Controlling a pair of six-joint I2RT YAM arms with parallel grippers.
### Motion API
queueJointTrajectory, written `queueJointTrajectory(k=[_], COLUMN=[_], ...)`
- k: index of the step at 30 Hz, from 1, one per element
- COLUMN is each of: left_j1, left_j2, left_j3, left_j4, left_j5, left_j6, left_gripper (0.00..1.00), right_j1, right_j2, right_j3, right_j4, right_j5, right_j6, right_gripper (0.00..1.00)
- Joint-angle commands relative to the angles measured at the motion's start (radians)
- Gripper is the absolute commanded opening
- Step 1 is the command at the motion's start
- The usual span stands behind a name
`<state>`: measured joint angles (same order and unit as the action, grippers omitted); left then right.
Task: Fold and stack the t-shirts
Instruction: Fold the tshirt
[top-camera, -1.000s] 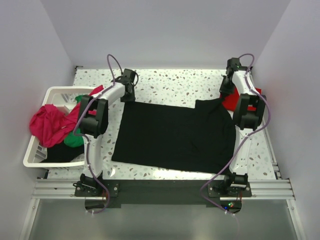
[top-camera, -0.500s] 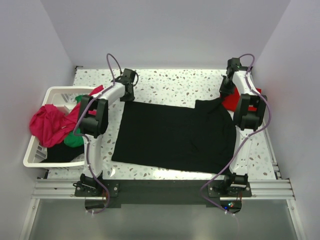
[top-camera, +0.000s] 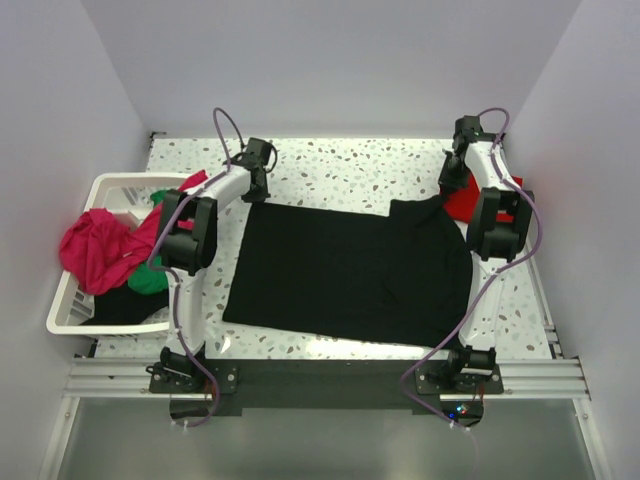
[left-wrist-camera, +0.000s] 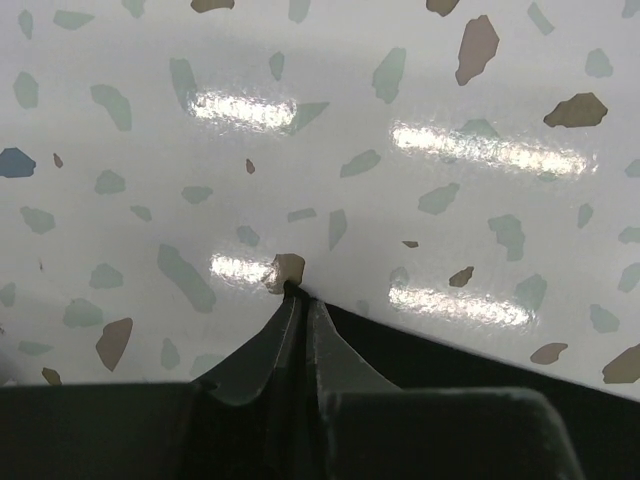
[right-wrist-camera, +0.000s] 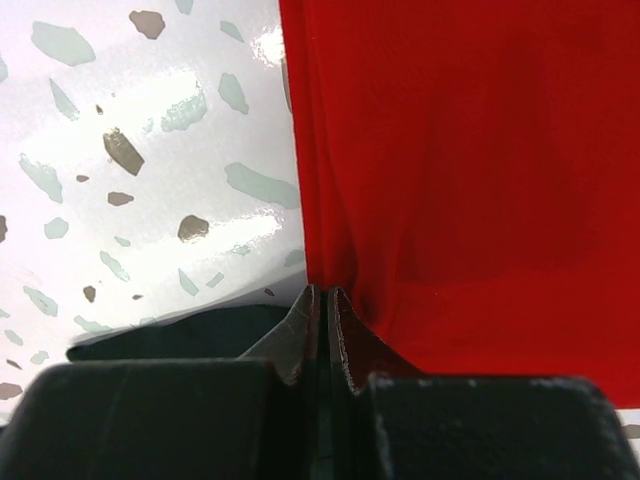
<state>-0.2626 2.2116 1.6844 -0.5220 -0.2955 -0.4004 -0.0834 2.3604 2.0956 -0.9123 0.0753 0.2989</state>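
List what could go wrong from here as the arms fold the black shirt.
1. The left gripper seems to pinch only the corner tip of the large black cloth t-shirt; the cloth may slip out when lifted.
2. The right gripper, shut, sits against the red cloth t-shirt; lifting could drag that along too.

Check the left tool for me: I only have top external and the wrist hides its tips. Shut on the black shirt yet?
Observer: The left wrist view shows the left tool closed at a corner of the black t-shirt. The cloth edge runs right into the tips, so it looks pinched.
Operator: Right side?
Observer: The right tool is shut, tips at the left edge of the red t-shirt.
Operator: Holding red or black?
Observer: Black. The black t-shirt runs up into the fingers, with red on the right.
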Motion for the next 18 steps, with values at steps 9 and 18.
queueJointTrajectory(k=[9,18], left_j1=[0.008,0.006], left_j2=[-0.026,-0.053], left_j3=[-0.022,0.046], left_j4=[0.076,0.151], left_j5=[0.079,0.157], left_j6=[0.021,0.018], left_gripper=[0.0,0.0], right_j1=[0.001,-0.022], right_j2=[-0.096,-0.056], right_j3=[0.09,0.257], right_j4=[-0.023,-0.056], right_j5=[-0.063,-0.098], right_j6=[0.068,0.101], right_gripper=[0.0,0.0])
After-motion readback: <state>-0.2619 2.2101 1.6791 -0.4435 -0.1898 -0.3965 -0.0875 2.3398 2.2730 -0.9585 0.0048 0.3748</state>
